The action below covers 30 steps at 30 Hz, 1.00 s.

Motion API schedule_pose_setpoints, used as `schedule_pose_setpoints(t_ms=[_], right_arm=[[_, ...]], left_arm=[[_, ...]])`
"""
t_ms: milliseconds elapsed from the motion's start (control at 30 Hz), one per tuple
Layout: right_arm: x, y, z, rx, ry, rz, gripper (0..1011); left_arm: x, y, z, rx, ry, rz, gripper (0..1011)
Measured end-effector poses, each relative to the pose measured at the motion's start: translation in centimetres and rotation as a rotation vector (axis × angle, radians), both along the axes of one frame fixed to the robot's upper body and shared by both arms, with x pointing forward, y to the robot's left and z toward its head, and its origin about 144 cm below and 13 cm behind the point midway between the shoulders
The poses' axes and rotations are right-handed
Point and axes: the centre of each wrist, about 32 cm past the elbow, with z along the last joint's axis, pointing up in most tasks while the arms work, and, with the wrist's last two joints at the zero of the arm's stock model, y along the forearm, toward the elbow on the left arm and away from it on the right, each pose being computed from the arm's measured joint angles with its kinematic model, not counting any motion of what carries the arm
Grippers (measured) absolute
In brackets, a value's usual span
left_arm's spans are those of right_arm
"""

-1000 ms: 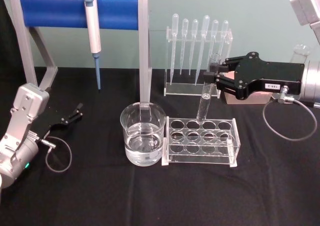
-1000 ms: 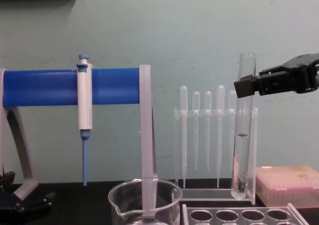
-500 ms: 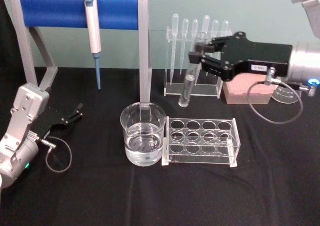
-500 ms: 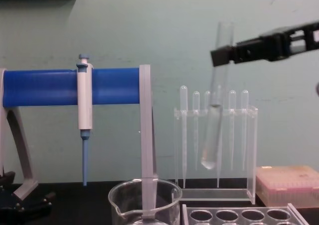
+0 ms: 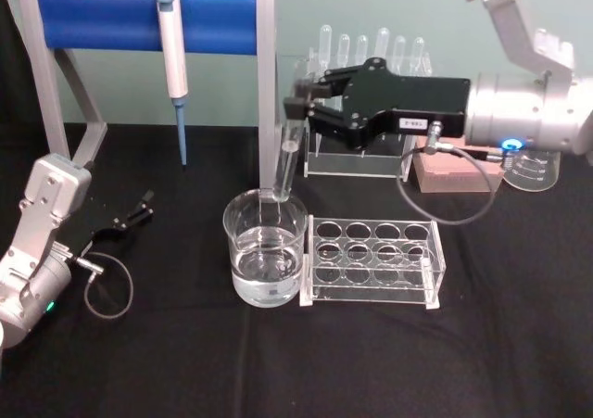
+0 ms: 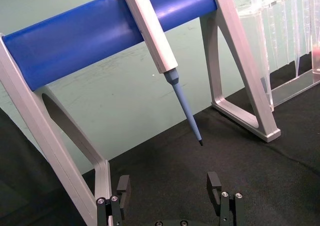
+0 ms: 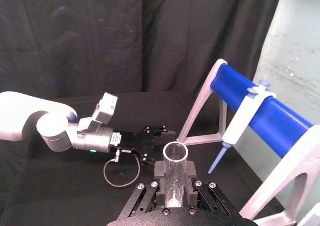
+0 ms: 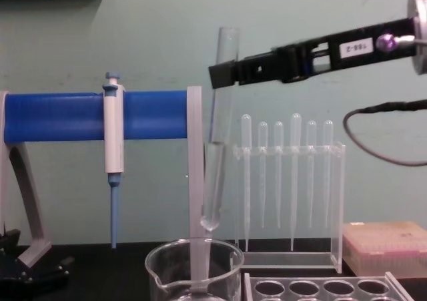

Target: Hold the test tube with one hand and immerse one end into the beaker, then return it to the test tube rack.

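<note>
The right gripper (image 5: 298, 110) reached in from the robot's right, level and high above the tabletop (image 5: 278, 372), with its jaws closed on the upper part of the test tube (image 5: 287, 154), just below the rimmed mouth. The tube hung tilted, its mouth leaning toward the robot's right and its rounded bottom toward the left. In the chest view that bottom sat just above the rim of the beaker (image 8: 160, 262), clear of the glass and out of the water. From the head view the tube's lower end overlapped the far rim of the beaker (image 5: 228, 237), which stood on the tabletop partly filled with clear water, touching the left end of the clear test tube rack (image 5: 435, 251). The rack's round holes held nothing. The right wrist view looked straight down the open mouth of the tube (image 7: 175, 158), pinched between the black fingers. The left gripper (image 5: 146, 205) rested low at the robot's left, well apart from the beaker, jaws spread wide with nothing between them, facing the blue stand (image 6: 100, 30) and the white-and-blue pipettor (image 5: 171, 47) hanging from it
</note>
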Motion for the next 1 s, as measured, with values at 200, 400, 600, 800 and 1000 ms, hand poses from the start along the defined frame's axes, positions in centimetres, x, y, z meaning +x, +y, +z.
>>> schedule_pose_setpoints(t_ms=[200, 400, 600, 800, 1000], right_arm=[[0.5, 0.8, -1.4, -0.005, 0.014, 0.009, 239], [1.0, 1.2, -3.1, -0.003, 0.025, 0.004, 239], [1.1, 1.4, -5.1, -0.004, 0.047, -0.01, 239], [1.1, 1.7, -6.6, -0.014, 0.064, -0.016, 239], [1.0, 2.0, -7.7, -0.027, 0.064, -0.027, 239]], left_arm=[[0.0, 0.0, 0.0, 0.0, 0.0, 0.0, 1000], [0.0, 0.0, 0.0, 0.0, 0.0, 0.0, 1000], [0.0, 0.0, 0.0, 0.0, 0.0, 0.0, 1000], [0.0, 0.0, 0.0, 0.0, 0.0, 0.0, 1000], [0.0, 0.0, 0.0, 0.0, 0.0, 0.0, 1000]])
